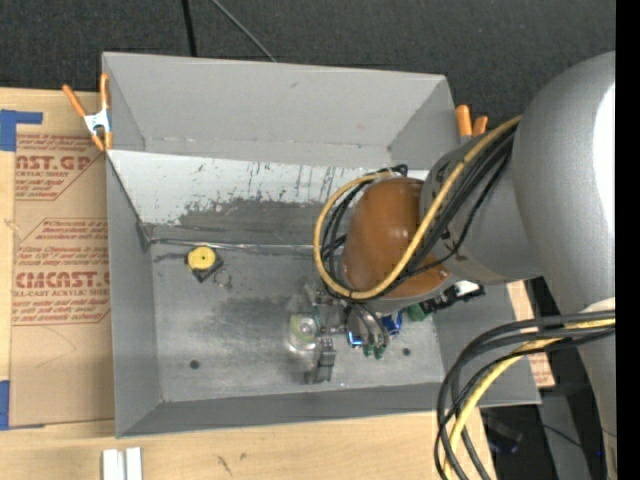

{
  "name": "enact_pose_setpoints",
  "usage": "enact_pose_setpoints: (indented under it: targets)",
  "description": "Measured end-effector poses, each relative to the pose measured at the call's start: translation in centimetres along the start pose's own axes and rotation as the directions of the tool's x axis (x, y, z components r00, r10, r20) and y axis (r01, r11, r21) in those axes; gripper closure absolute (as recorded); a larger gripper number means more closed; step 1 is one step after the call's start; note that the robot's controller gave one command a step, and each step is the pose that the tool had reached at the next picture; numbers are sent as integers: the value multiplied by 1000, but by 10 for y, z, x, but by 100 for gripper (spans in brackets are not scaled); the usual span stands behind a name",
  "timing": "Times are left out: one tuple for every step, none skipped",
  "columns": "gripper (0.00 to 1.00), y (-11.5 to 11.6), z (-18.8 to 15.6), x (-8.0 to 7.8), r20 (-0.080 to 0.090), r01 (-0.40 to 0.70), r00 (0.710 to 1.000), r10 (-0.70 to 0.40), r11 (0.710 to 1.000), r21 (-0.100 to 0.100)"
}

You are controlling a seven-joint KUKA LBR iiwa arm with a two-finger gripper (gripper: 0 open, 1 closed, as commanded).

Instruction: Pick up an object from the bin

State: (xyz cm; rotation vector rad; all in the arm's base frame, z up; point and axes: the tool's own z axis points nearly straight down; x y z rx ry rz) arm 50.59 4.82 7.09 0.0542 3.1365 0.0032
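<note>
Poising two-finger gripper point(322, 356) just beside pale translucent round lump point(298, 333), near front of grey metal bin point(225, 353); grip width: cannot tell.

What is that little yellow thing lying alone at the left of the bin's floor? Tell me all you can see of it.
The yellow thing is small and round, like a flat cap or disc, with a darker spot at its middle; its material I cannot tell. It lies alone on the floor of the grey bin, near the foot of the back wall. Only the floor touches it; the tool is well off to its right.
</note>
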Motion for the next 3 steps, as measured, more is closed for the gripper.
enact_pose_setpoints:
  targets:
    - [100, 0, 0, 0, -4, 1, 1000, -1, 1000, 0]
    - [100, 1, -31, -1, -2, 2, 1000, -2, 1000, 1]
    - [100, 2, -105, -3, 4, 3, 1000, -3, 1000, 0]
